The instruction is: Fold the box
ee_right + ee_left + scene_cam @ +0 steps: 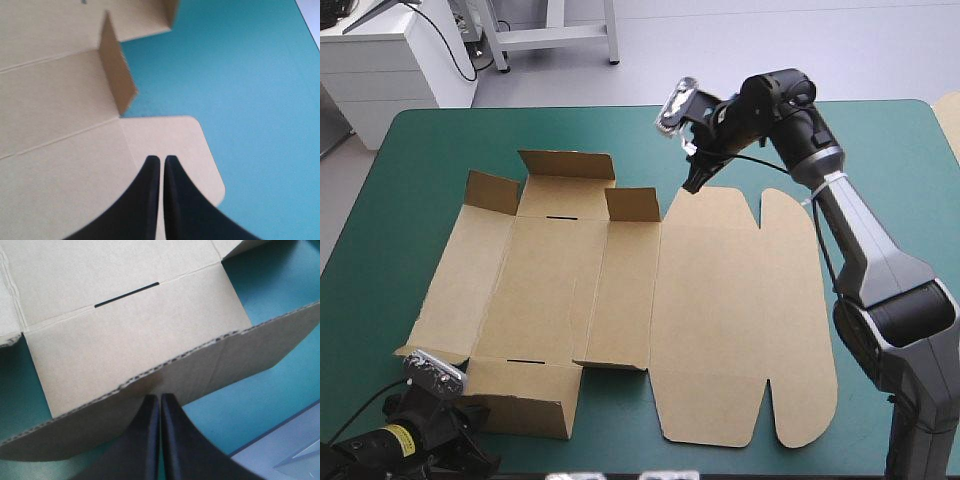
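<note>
Teal-green table cover [880, 140] carries the brown box [720, 320] at centre frame, light, stiff board likely best gripped by a flap edge, with left gripper [159, 396] and right gripper [161, 158] both closed empty at its edges.

The surface [430, 150] before me shows teal-green all around the brown box [720, 300], which lies on it near the middle. The box's right part rests flat, rounded flaps [790, 205] toward the far and near edges; on its left part several short walls [565, 165] stand raised.
</note>
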